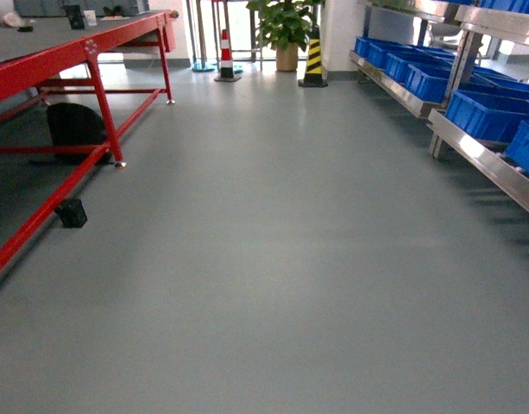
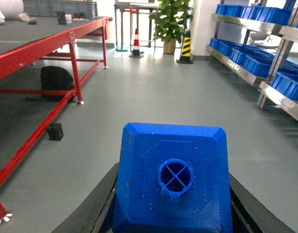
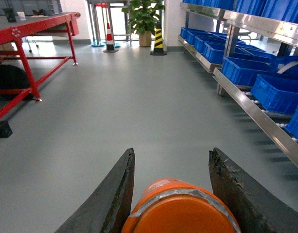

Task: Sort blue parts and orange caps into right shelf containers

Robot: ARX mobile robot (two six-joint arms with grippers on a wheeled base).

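Left pincer (image 2: 170,221) was clamped on the blue part (image 2: 173,179), right pincer (image 3: 170,194) on the orange cap (image 3: 180,208) — both well short of the right shelf containers (image 3: 280,92); travel jolts could loosen either load.

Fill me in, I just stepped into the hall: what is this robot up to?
It stands on open grey floor, carrying two parts. The left gripper holds a bright-blue block with a round nub; the right gripper holds a small orange cylinder cap. The stainless-steel shelf with large blue plastic bins is off to the right, out of reach. Nothing has been dropped in.
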